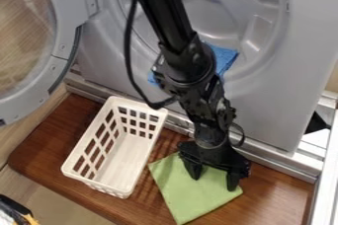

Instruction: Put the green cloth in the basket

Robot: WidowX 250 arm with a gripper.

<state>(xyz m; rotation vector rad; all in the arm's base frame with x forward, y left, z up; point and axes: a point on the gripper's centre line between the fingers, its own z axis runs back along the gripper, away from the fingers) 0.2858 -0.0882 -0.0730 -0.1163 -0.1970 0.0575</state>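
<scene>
The black gripper (213, 182) hangs over the upper right part of the green cloth (191, 197), its two fingers spread apart. The cloth lies on the brown wooden surface, just right of the basket. No fold of it is held between the fingers; whether the tips touch it I cannot tell. The white slotted basket (113, 189) stands upright to the left of the cloth, with its bare floor visible.
Behind stands a grey washer front (264, 115) with a round opening, its door (63, 51) swung out at the left. A blue cloth (223, 57) hangs at the opening behind the arm. A black and orange object (17, 211) is at the lower left.
</scene>
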